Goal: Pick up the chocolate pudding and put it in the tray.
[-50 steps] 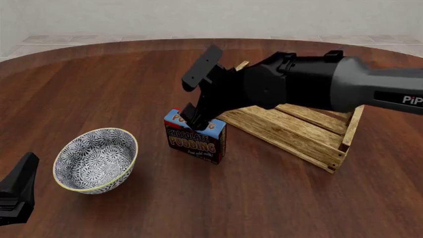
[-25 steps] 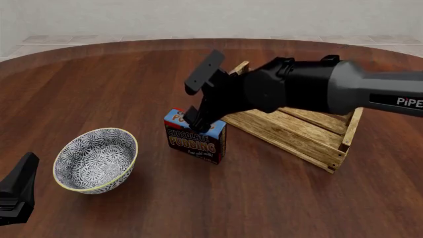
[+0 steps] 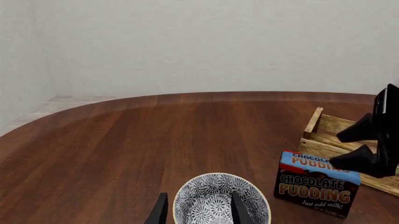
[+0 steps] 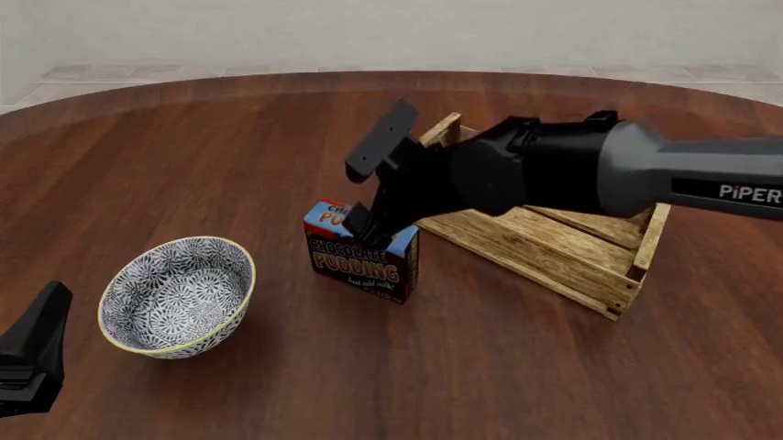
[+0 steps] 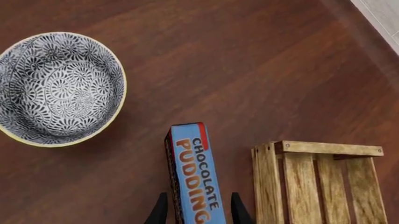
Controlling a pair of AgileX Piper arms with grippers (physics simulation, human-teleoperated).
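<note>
Pincer [image 5: 197, 215] of R arm open, straddling pudding [image 5: 194, 177] top.

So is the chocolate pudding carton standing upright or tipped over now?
Upright: the chocolate pudding carton stands on the table, its printed front vertical, blue top facing up.

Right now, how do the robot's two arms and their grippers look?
The right arm has a smooth grey forearm marked "PiPER" in white, then a bulky black wrist. The right gripper is matte black with flat, angular fingers. Only the left gripper, also black, shows. No cables visible.

Left tool [image 3: 198, 212] open beside patterned bowl [image 3: 221, 200].
</note>
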